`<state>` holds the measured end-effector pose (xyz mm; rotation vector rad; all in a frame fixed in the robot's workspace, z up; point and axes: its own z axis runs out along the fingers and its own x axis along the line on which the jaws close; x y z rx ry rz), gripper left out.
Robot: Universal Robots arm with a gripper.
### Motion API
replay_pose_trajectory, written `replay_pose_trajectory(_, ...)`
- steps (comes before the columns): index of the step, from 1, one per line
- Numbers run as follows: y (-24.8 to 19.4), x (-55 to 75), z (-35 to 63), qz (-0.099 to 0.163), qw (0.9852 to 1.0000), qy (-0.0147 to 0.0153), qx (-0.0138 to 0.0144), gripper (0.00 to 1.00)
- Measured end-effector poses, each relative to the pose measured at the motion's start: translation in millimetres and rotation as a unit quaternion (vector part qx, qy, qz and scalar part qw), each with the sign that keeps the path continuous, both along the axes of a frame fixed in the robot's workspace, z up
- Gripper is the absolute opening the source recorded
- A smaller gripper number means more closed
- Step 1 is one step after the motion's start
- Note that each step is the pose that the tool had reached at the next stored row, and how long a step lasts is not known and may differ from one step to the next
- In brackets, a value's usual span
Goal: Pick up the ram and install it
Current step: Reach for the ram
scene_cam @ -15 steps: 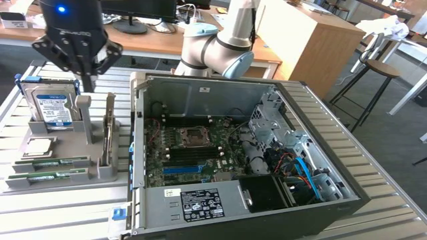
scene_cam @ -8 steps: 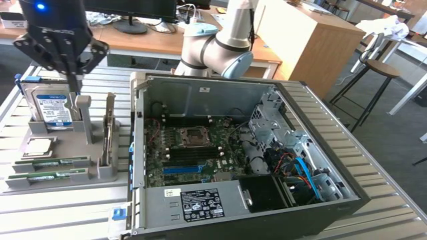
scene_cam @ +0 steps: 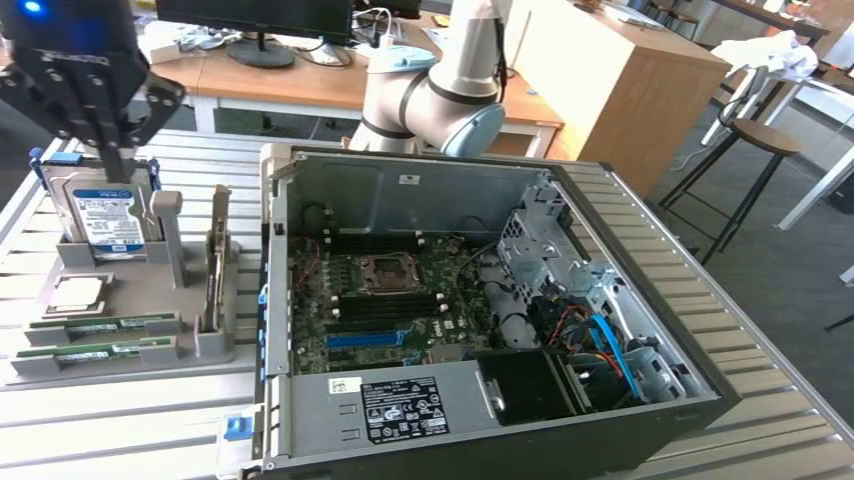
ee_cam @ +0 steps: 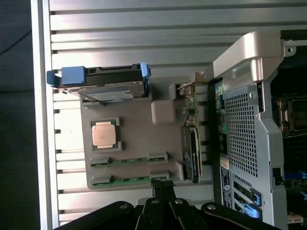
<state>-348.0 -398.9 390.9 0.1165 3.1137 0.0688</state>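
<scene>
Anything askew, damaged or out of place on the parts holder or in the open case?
Nothing stands out. Both ram sticks sit straight in their slots in the grey holder; the gripper hangs above it.

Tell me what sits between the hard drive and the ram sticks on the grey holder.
A square processor chip, lying flat, seen in the wrist view.
</scene>
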Motion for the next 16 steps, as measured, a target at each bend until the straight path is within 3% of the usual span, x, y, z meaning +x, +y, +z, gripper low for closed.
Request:
replay_pose_trajectory(11, 0.0, -26.8, -0.5, 0.000, 1.0000, 0.0000, 0.0000, 0.10)
replay_pose_trajectory(16, 0.0, -28.0, -0.5, 0.000, 1.0000, 0.0000, 0.0000, 0.10)
